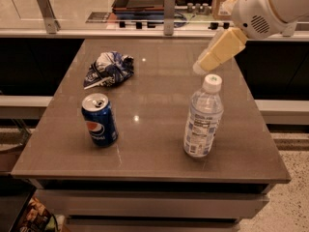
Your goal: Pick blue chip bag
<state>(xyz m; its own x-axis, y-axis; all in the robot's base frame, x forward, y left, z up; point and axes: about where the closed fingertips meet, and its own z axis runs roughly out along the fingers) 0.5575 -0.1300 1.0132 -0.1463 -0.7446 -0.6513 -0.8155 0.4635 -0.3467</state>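
The blue chip bag (109,69) lies crumpled on the far left part of the brown table (154,105), dark blue with white patches. My gripper (202,66) hangs above the table's right side, just over and behind the water bottle's cap. It is far to the right of the bag and holds nothing that I can see. Its cream-coloured finger points down and to the left from the white arm at the top right.
A blue Pepsi can (99,119) stands at the front left, nearer to me than the bag. A clear water bottle (203,117) with a white cap stands at the front right, right below the gripper. A counter with a rail runs behind the table.
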